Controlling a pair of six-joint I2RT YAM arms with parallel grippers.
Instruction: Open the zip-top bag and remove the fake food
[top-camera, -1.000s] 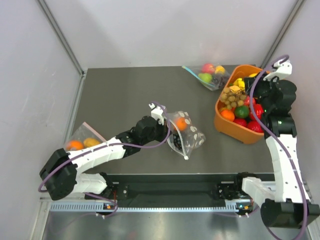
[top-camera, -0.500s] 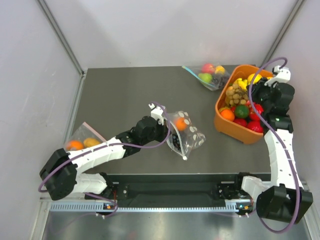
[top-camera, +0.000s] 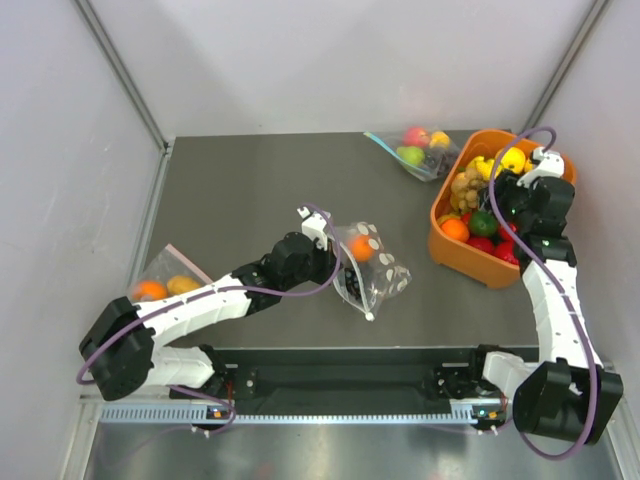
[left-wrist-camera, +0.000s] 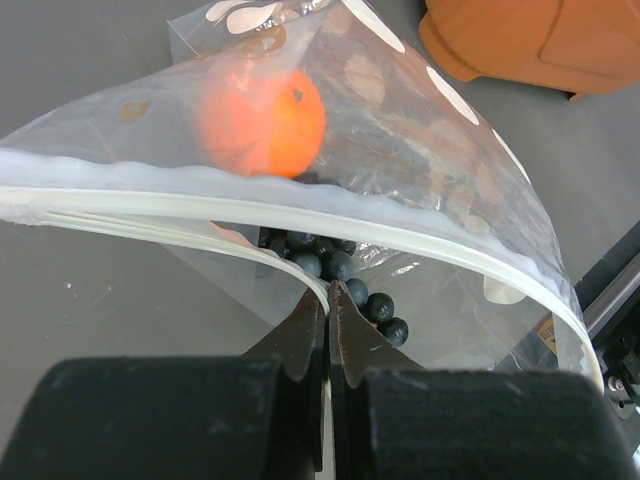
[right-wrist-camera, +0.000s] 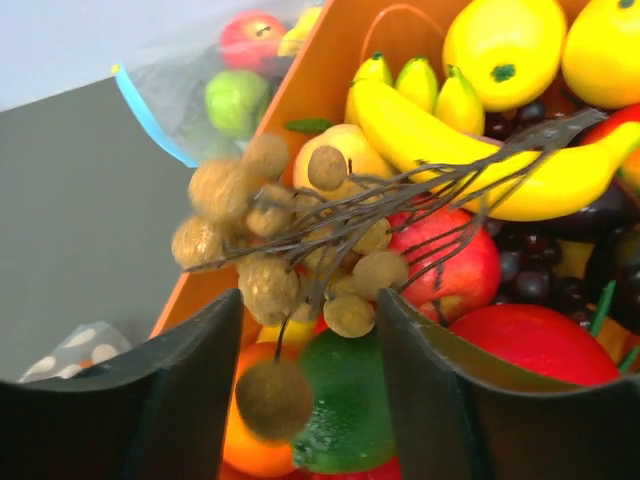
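Clear plastic sits pinched in our left gripper (left-wrist-camera: 327, 300): the mouth edge of the zip-top bag (top-camera: 378, 272), lying on the table (top-camera: 250, 190), its length running rightward from the jaws (orange ball (left-wrist-camera: 262, 118) inside). Our right gripper (right-wrist-camera: 305, 300) gapes over the tan berries (right-wrist-camera: 268, 285).

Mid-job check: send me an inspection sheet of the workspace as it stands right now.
Surface: dark grey tabletop, flat.
Job's things: small clear polka-dot plastic bag mid-table, mouth open, round orange toy ball and small dark beads inside; bunch of tan round toy berries over the orange plastic bin of toy fruit.
Clutter: clear bag with blue zip strip at far edge; clear bag with pink edge at left; both hold toy fruit.
Claws: left claw shut on the polka-dot bag's rim; right claw open above the bin.
Cables: purple cable along each arm, no snag seen.
Surroundings: pale walls; nothing else seen.
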